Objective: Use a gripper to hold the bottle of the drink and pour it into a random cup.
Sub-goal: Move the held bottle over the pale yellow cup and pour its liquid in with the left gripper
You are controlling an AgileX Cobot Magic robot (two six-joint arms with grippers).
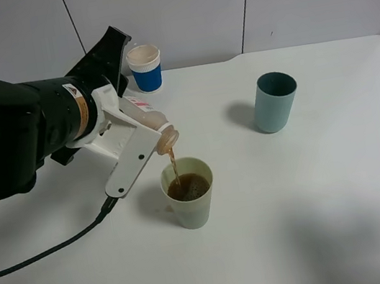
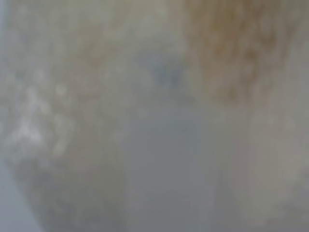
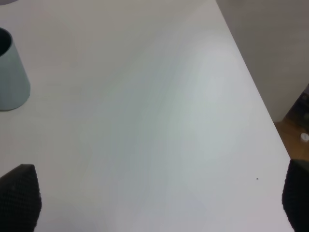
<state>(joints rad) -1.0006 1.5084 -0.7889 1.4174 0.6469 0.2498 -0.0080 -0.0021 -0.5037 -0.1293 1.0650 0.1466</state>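
Observation:
My left gripper [image 1: 134, 133] is shut on the bottle of the drink [image 1: 155, 123], a small clear bottle with a pink label. The bottle is tilted neck down over the pale yellow-green cup [image 1: 190, 193], just left of the table's middle. A thin brown stream [image 1: 174, 165] falls from the neck into the cup, which holds brown drink. The left wrist view is a blur of pale and brownish surface at close range. In the right wrist view, my right gripper [image 3: 158, 195] is open and empty, with its black fingertips [image 3: 19, 198] far apart above bare table.
A teal-grey tumbler [image 1: 275, 101] stands right of the middle and also shows in the right wrist view [image 3: 9, 77]. A white paper cup with a blue sleeve [image 1: 145, 68] stands at the back. A black cable [image 1: 48, 252] trails over the white table [image 1: 331, 198]. The table's right edge [image 3: 256, 96] is near my right gripper.

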